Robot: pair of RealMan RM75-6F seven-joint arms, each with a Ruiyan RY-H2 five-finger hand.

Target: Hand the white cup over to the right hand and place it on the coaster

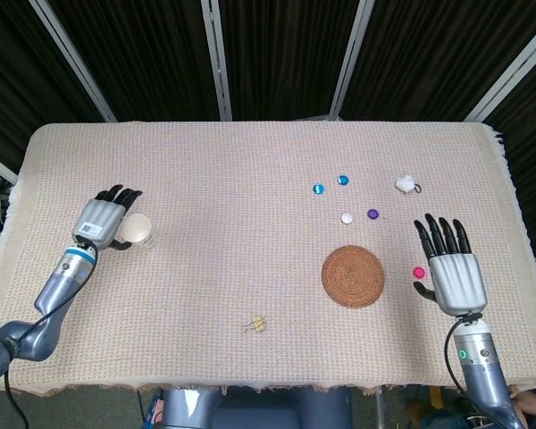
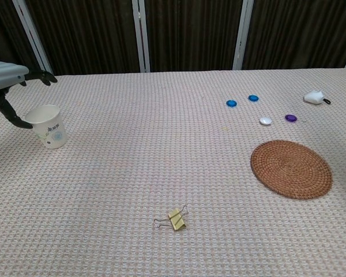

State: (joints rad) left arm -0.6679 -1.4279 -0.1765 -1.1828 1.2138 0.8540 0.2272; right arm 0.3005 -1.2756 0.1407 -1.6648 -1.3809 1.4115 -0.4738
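Nearest the robot, a yellow binder clip (image 2: pixel 176 220) lies alone at the front of the cloth-covered table (image 1: pixel 232 170). Beyond it and off at about two o'clock sits the round woven coaster (image 1: pixel 353 276), bare, with nothing on it. The right hand (image 1: pixel 451 268) hovers just past the coaster's three-o'clock side, palm down, fingers straight and spread, holding nothing; a small pink button (image 1: pixel 419 273) lies between it and the coaster.

Across the table, well apart from all that, the white cup (image 1: pixel 138 230) stands upright with its mouth facing up, so its long axis is vertical. The left hand (image 1: pixel 102 219) is at the cup's nine-o'clock side, right beside it. Its fingers are apart and extended, and in the chest view the thumb (image 2: pixel 8 112) reaches down by the rim; whether it touches the cup I cannot tell. The cup is not yet grasped.

The left hand is by far the nearer one. The cup lies at three o'clock from its fingers, so the grasp likely calls for a sideways close around the wall.

Farther back, small coloured buttons (image 1: pixel 343 180) and a white trinket (image 1: pixel 406 184) are scattered beyond the coaster.
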